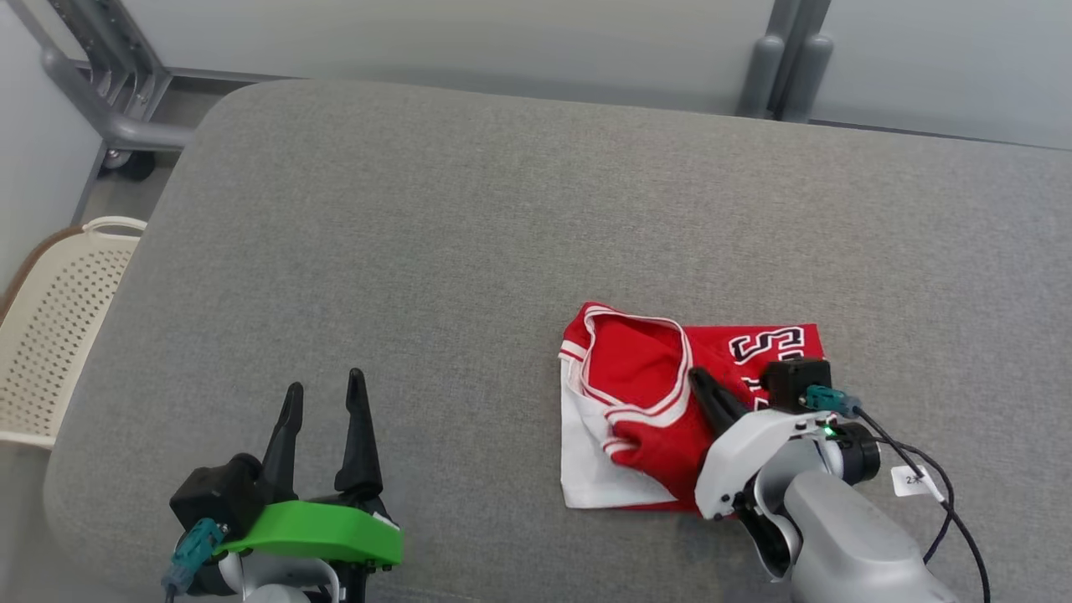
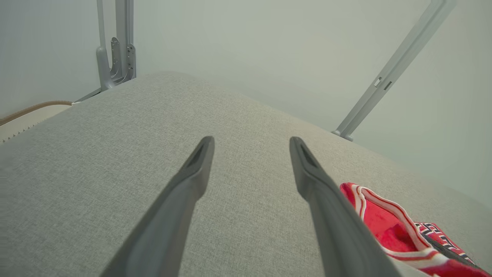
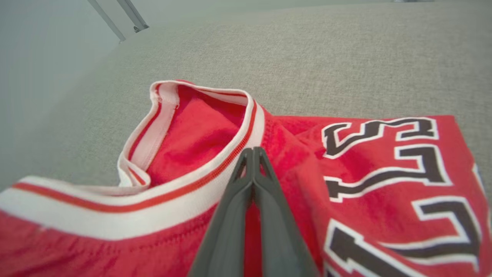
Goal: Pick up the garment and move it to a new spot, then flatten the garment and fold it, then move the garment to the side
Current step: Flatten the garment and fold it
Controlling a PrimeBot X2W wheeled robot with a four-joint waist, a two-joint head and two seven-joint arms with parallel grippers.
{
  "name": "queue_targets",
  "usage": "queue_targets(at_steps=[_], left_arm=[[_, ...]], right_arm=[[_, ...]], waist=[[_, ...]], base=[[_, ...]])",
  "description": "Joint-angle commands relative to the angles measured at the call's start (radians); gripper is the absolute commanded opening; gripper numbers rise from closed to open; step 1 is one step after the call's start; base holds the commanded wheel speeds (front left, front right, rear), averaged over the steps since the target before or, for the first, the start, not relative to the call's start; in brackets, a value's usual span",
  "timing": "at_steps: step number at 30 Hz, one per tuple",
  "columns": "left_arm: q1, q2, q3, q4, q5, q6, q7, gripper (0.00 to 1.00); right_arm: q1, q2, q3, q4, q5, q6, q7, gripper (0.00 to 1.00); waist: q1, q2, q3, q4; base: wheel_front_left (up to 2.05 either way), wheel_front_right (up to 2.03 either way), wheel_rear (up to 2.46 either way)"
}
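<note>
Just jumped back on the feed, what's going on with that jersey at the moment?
The right end effector is shut, with its tips resting on the red jersey beside the white neck trim. Whether any fabric is pinched is unclear. The jersey lies loosely folded on the grey padded table. The left end effector is open over bare table, apart from the jersey.

Looking at a big grey fabric tabletop [image 1: 502, 209] against pale walls [image 1: 419, 33], grey metal frame [image 1: 100, 100] and cream perforated basket [image 1: 59, 318] off left.

Cream perforated basket [image 1: 59, 327] (left edge) beside grey padded surface [image 1: 461, 234]
</note>
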Motion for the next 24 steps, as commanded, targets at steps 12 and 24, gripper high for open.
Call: queue_targets(at_steps=[12,24], left_arm=[[-0.009,0.008,0.016,0.001,-0.005,0.008,-0.008,1.00],[0.010,0.010,0.016,0.005,-0.006,0.008,-0.011,1.00]], right_arm=[[0.001,-0.002,0.355,-0.020,0.037,0.000,-0.007,0.00],[-0.021,-0.001,0.356,-0.120,0.003,0.000,-0.006,0.00]], waist=[[0.0000,0.0000,0.020,0.054],[0.0000,0.0000,-0.002,-0.004]], base=[[0.00,0.00,0.00],[0.00,0.00,0.00]])
